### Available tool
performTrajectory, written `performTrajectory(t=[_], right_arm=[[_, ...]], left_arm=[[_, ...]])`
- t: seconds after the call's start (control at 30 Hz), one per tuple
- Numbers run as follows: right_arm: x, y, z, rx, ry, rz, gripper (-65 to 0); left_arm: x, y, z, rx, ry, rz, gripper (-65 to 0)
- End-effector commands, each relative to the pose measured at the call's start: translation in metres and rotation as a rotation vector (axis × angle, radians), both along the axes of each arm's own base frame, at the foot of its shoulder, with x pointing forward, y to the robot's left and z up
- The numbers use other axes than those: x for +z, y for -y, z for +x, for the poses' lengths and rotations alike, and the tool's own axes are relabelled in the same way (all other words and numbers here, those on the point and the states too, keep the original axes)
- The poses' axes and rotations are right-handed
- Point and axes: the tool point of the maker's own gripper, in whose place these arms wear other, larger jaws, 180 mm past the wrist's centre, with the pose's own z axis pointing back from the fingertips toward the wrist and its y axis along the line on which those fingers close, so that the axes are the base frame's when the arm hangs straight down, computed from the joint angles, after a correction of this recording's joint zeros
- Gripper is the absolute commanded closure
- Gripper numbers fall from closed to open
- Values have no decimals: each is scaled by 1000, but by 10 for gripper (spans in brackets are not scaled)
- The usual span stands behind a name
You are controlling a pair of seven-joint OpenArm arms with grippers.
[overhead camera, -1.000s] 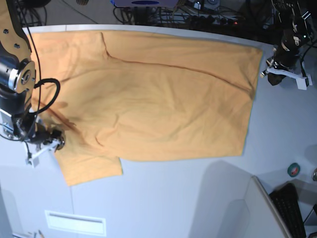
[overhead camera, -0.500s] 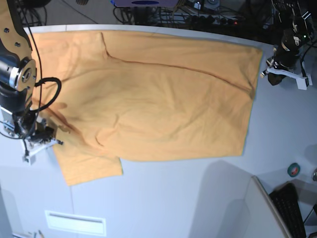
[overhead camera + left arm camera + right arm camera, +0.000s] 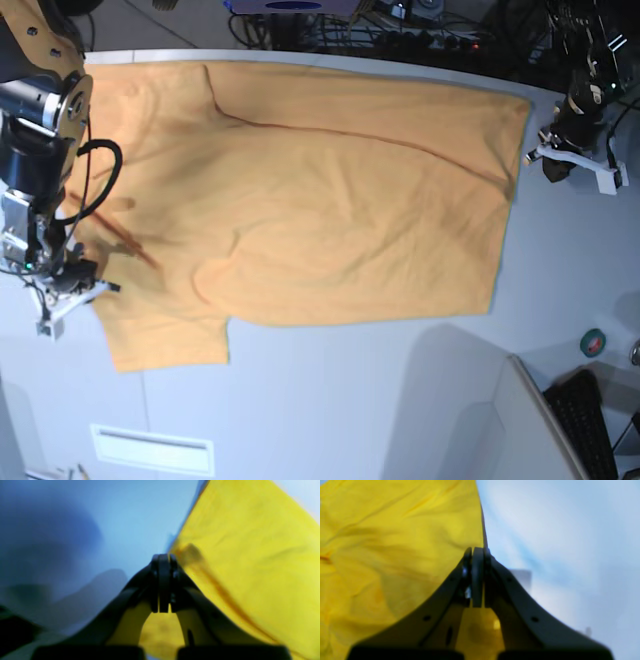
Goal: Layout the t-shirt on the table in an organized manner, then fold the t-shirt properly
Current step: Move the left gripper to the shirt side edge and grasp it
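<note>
Right gripper [image 3: 72,298] is clamped on the shirt [image 3: 300,190] at its edge. In the right wrist view the jaws are fully together with yellow cloth under and beside them, right at the fabric/table boundary, so it looks like a pinch on the hem by the sleeve, though the cloth between the pads isn't directly visible.

Left gripper [image 3: 565,158] also has its jaws pressed together. In the left wrist view its tips sit at the shirt's edge, fabric running off to one side; in the base view it's just beside the far corner of the shirt. Can't confirm it has cloth in the pinch, could be touching only.

Why: one arm at each end, likely to pull the shirt taut and flatten it.

Shirt lies spread across the table [image 3: 380,400], mostly flat, with a long crease through the body and some rumpling near the right gripper.

Judgement: layout phase, no fold started. Risk: a one-layer pinch drags only the top layer.
</note>
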Motion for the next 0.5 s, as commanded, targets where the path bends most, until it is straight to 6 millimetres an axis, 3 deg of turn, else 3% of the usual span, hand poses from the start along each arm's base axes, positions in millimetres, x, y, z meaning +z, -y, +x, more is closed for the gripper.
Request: performTrajectory(t=[0.0,0.17,0.33,0.47], right_arm=[[28,8,20,-1,82,-23,0],[48,6,18,21,106,-64,0],[57,1,11,35,134,-89,0],[65,-2,3,45,142,-111,0]], left_arm=[[6,-1,14,-37,12,47,0],[-6,1,46,-97,-140,106,0],[10,7,100,-119,-119,74,0],[-1,22,134,-153,-142,22,-20]])
